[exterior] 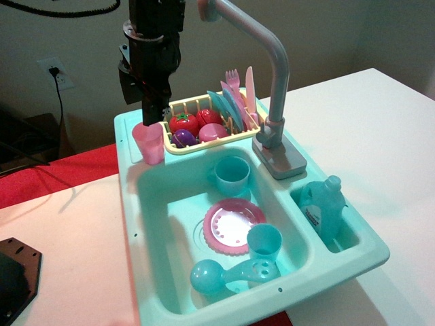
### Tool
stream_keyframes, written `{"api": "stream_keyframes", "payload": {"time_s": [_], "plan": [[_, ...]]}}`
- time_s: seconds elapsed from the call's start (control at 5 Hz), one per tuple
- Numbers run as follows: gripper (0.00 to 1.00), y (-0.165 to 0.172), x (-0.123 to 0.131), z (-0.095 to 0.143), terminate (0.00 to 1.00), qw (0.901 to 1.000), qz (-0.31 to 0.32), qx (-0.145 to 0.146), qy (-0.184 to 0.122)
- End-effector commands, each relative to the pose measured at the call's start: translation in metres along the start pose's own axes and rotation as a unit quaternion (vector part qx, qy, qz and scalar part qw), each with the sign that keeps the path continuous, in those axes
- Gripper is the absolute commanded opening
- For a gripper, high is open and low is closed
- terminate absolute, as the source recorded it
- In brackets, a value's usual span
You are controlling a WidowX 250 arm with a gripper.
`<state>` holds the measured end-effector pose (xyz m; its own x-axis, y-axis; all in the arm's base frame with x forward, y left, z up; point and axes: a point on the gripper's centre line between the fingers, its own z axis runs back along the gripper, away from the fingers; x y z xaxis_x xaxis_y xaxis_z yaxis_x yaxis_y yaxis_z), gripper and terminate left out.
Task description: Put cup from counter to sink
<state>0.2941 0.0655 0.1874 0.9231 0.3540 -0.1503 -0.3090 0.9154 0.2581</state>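
The pink translucent cup (148, 143) stands upright on the back left corner of the teal counter ledge (125, 151), beside the sink basin (175, 204). My black gripper (153, 114) hangs straight above the cup, with its fingertips at about the cup's rim. The dark fingers blend together, so I cannot tell how far apart they stand or whether they touch the cup. The grey curved faucet (274, 75) rises at the back right of the basin.
In the basin lie a teal mug (232, 175), a pink plate (232, 225), a teal handleless cup (264, 245) and a teal ladle (207, 276). A yellow dish rack (178, 146) with toy food and cutlery stands right of the cup. A teal bottle (323, 207) fills the side compartment.
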Motion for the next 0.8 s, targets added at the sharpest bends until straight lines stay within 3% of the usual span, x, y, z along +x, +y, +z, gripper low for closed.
{"api": "stream_keyframes", "payload": {"time_s": [0.0, 0.2, 0.6], "plan": [[1.0, 0.0, 0.0, 0.0, 0.0, 1.0, 0.0, 0.0, 0.0], [1.0, -0.001, 0.001, -0.004, 0.0, 0.9999, 0.004, -0.011, 0.003], [1.0, -0.009, 0.008, -0.029, 0.0, 0.9997, 0.012, -0.004, 0.021]]}}
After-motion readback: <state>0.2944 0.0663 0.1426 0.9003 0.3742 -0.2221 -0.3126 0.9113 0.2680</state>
